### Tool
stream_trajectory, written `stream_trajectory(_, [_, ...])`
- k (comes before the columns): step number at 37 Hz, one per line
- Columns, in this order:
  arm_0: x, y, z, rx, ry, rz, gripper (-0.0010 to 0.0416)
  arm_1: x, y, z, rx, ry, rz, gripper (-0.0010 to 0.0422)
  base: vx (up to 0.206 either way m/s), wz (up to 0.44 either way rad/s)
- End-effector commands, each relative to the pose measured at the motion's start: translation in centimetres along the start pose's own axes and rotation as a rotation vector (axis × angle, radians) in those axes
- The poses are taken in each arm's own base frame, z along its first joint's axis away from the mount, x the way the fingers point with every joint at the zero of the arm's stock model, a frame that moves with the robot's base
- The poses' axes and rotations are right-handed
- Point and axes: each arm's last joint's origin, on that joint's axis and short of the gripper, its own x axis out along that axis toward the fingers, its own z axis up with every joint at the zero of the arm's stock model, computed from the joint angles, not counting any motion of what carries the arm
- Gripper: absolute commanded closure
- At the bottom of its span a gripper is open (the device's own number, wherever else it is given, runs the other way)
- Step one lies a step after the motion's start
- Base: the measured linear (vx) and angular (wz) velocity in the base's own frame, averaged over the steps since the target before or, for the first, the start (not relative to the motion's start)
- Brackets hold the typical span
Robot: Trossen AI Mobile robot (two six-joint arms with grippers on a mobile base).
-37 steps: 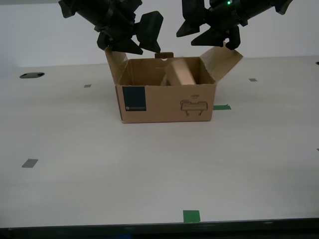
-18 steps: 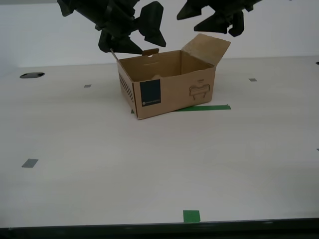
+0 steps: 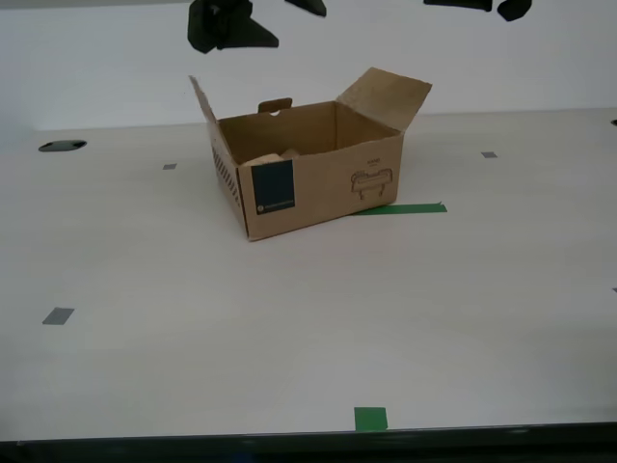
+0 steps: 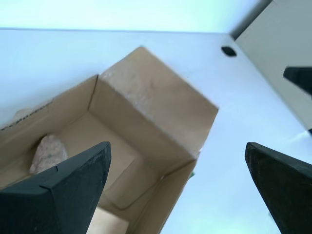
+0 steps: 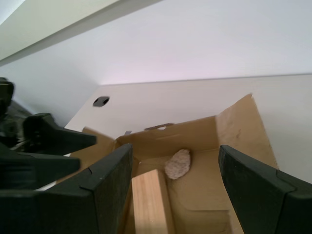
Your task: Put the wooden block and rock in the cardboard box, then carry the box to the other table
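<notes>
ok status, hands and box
Both hands open, holding nothing, above the cardboard box. Rock and wooden block inside. Box sits on the table, flaps up; nothing in the way.

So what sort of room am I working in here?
Likely a robot test space, not a home: a wide pale table with tape markers, a bare white wall, and one cardboard box.

Bright, even light, soft faint shadows; second wrist view tinted blue, slightly soft.
</notes>
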Motion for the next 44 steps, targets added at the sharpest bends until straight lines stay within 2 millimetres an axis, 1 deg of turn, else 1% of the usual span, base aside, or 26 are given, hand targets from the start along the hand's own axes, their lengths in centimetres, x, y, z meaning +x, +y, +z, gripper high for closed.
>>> stream_trajectory(1, [-0.9,-0.6,0.6,0.01,-0.009,-0.027,0.0148,-0.3,-0.5,0.9,-0.008,-0.012,-0.007,0.0037,0.0,0.0])
stream_trajectory(6, [-1.6,-1.0,1.6,0.002,0.078,-0.078,0.0123,-0.7,-0.8,1.5,-0.035,0.023,0.031,0.0037,0.0,0.0])
stream_trajectory(10, [-1.9,-0.9,3.0,-0.019,0.148,-0.107,0.0108,-1.1,-0.9,1.9,-0.056,0.056,0.089,0.0037,0.0,0.0])
stream_trajectory(15, [-2.7,-0.2,5.2,-0.041,0.13,-0.111,0.0095,-1.5,-1.2,2.6,-0.062,0.066,0.093,0.0037,0.0,0.0])
stream_trajectory(21, [-4.2,0.6,8.1,-0.056,0.087,-0.125,0.0103,-2.4,-1.9,3.4,-0.081,0.131,0.113,0.0037,0.0,0.0])
stream_trajectory(29, [-6.5,0.2,11.4,-0.09,-0.012,-0.167,0.0129,-3.9,-2.8,4.5,-0.108,0.199,0.14,0.0037,0.0,0.0])
stream_trajectory(33, [-7.4,-0.2,12.3,-0.086,-0.036,-0.191,0.0141,-4.8,-3.3,4.9,-0.165,0.199,0.16,0.0037,0.0,0.0])
stream_trajectory(35, [-7.8,-0.4,12.5,-0.08,-0.037,-0.2,0.0146,-5.5,-3.5,5.0,-0.205,0.197,0.203,0.0037,0.0,0.0])
stream_trajectory(38, [-8.3,-0.6,12.6,-0.059,-0.018,-0.216,0.0154,-6.3,-3.6,5.2,-0.201,0.175,0.285,0.0037,0.0,0.0])
stream_trajectory(40, [-8.1,-0.9,12.6,-0.048,0.009,-0.224,0.0157,-6.8,-3.6,5.2,-0.196,0.167,0.319,0.0037,0.0,0.0])
stream_trajectory(44, [-7.8,-1.4,12.6,-0.041,0.074,-0.237,0.0158,-7.6,-3.9,5.0,-0.206,0.191,0.319,0.0037,0.0,0.0])
